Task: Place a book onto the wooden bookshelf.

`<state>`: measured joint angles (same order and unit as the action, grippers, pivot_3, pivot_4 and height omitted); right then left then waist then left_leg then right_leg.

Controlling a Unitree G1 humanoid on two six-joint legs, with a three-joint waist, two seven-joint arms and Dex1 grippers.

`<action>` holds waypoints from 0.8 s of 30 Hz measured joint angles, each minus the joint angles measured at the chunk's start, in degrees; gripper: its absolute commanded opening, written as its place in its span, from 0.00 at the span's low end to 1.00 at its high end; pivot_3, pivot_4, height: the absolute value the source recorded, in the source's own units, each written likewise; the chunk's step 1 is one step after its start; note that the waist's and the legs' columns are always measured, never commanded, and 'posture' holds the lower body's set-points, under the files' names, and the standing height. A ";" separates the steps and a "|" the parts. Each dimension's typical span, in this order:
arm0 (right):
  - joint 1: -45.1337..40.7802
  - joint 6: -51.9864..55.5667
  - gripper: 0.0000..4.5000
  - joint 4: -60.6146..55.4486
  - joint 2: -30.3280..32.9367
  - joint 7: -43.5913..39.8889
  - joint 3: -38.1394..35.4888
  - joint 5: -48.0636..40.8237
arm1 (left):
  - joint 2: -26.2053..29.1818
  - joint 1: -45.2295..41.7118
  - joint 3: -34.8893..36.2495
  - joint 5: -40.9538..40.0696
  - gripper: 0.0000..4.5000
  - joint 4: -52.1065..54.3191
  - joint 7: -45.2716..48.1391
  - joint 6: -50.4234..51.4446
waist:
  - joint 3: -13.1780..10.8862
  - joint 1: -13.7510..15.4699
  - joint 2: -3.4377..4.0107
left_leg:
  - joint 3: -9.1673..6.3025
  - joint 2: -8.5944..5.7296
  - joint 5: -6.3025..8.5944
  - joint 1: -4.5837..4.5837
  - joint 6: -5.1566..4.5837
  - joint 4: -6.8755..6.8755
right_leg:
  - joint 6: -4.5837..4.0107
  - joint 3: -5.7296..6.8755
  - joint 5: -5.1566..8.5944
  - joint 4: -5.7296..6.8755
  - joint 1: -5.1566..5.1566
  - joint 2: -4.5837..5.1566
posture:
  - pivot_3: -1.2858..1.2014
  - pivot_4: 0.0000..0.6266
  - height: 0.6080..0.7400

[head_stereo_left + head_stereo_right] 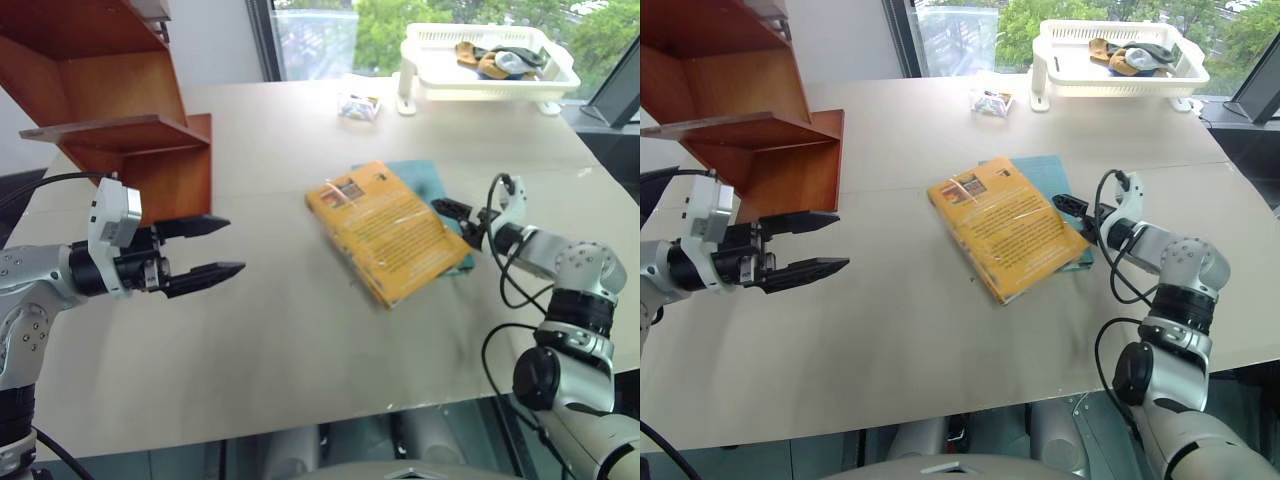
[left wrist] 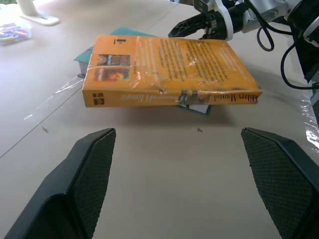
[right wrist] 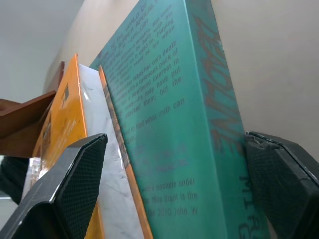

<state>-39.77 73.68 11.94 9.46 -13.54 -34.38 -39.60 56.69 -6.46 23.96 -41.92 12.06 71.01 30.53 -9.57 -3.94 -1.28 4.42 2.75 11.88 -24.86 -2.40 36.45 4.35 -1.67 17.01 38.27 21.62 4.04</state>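
The thick orange-yellow book [image 1: 390, 235] lies flat mid-table, resting on a thinner teal book [image 1: 425, 175]. Its yellow spine [image 2: 169, 97] faces my left gripper [image 1: 210, 247], which hovers open above the table, well to the left of the book and just in front of the wooden bookshelf [image 1: 120, 90]. My right gripper [image 1: 462, 222] is at the right edge of the stacked books, pointing left. In the right wrist view its fingers [image 3: 75, 184] stand wide open, with the ends of the teal book [image 3: 174, 114] and the orange book [image 3: 65, 119] between them.
A white basket [image 1: 430, 80] holding several small items stands at the far right of the table by the window. A small packet [image 1: 358, 106] lies beside it. The table's front edge runs just below both arms.
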 measured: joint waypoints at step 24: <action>21.94 -9.41 1.00 -20.57 21.22 -17.76 5.02 -6.58 | -1.70 3.74 0.58 -1.09 0.94 0.37 -1.60 2.34 | -0.12 1.96 0.22 | -0.06 -0.16 0.00 -0.07 0.00 -0.07 | -0.01 0.02 0.02 -0.10 0.02 0.10 | 0.52 0.24 1.00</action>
<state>-17.83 64.27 -8.64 30.69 -31.30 -29.36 -46.17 54.99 -2.72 24.54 -43.01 12.43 69.40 32.88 -9.69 -1.98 -1.06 4.36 2.58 11.87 -24.93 -2.40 36.38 4.34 -1.65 17.03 38.16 21.64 4.13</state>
